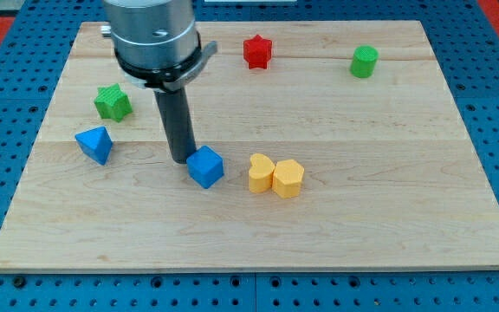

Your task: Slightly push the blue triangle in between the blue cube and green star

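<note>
The blue triangle [94,144] lies at the view's left on the wooden board [388,217]. The green star [112,102] sits just above it, slightly to the right. The blue cube [205,166] lies near the board's middle. My tip [181,159] rests on the board right next to the blue cube's left side, touching it or nearly so. The tip is well to the right of the blue triangle and the green star.
A yellow heart [261,172] and a yellow block [288,178] touch each other right of the blue cube. A red star [256,51] and a green cylinder [364,61] sit near the view's top. The arm's body [152,39] hangs over the top left.
</note>
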